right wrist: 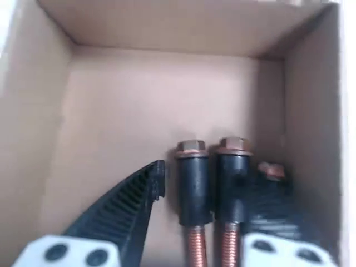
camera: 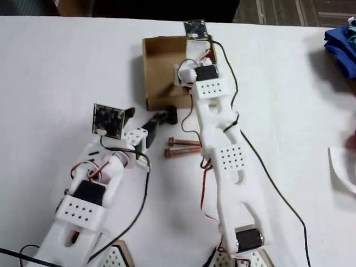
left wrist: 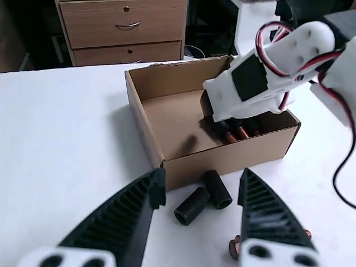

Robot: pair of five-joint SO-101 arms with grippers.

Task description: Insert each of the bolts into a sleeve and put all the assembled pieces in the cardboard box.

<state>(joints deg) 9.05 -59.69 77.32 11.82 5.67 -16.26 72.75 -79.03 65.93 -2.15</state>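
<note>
The cardboard box (camera: 157, 94) stands at the back of the table. My right gripper (right wrist: 208, 186) is down inside it and open, with two assembled bolt-in-sleeve pieces (right wrist: 193, 183) lying between its fingers. A third piece (right wrist: 271, 172) lies beside them against the box wall. In front of the box lie two loose black sleeves (left wrist: 204, 197), just ahead of my open left gripper (left wrist: 204, 182). Two bare copper bolts (camera: 182, 148) lie side by side between the two arms, just to the right of the left gripper (camera: 147, 115).
A blue cloth (camera: 342, 47) lies at the far right edge and a white curved object (camera: 340, 172) at the right. A wooden drawer unit (left wrist: 122, 28) stands beyond the table. The right arm (camera: 222, 128) stretches over the table's middle, trailing cables.
</note>
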